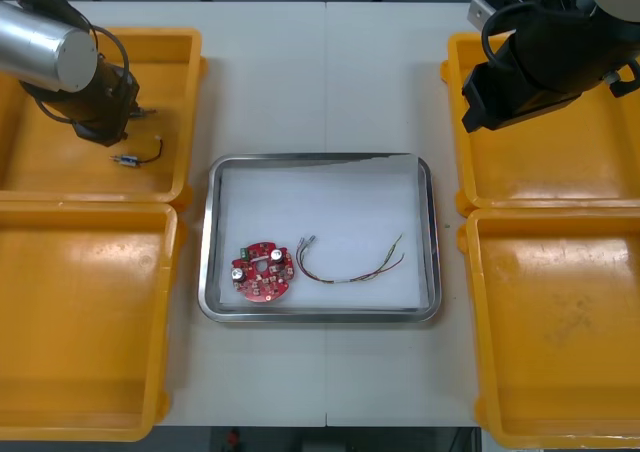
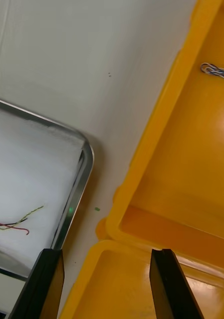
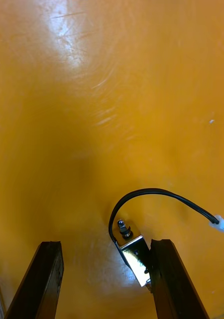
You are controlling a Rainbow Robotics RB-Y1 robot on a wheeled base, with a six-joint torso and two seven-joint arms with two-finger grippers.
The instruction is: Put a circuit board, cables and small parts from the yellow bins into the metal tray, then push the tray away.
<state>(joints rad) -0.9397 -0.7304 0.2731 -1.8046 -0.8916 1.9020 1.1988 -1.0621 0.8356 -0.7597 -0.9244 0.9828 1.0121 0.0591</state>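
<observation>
Hanging wide in a left bin [image 1: 186, 72], left gripper [image 3: 106, 244] borders a small metal part [image 3: 134, 259]; right gripper [image 2: 106, 251] wide over right bins [image 2: 191, 159].

The light table [image 1: 325, 82] bears four yellow bins [image 1: 190, 102], a metal tray [image 1: 432, 242] between, perhaps a speck [image 2: 97, 209].

I get bright, even light from above; glare streaks the floor of the yellow bin [image 3: 157, 99], and a soft shadow pools ahead of my left gripper [image 3: 106, 244].

We see the board [image 1: 263, 271] and red-yellow cable [image 1: 350, 265] flat in the tray [image 1: 428, 232]; a small part [image 1: 127, 160] lies in the far-left bin [image 1: 60, 162].
</observation>
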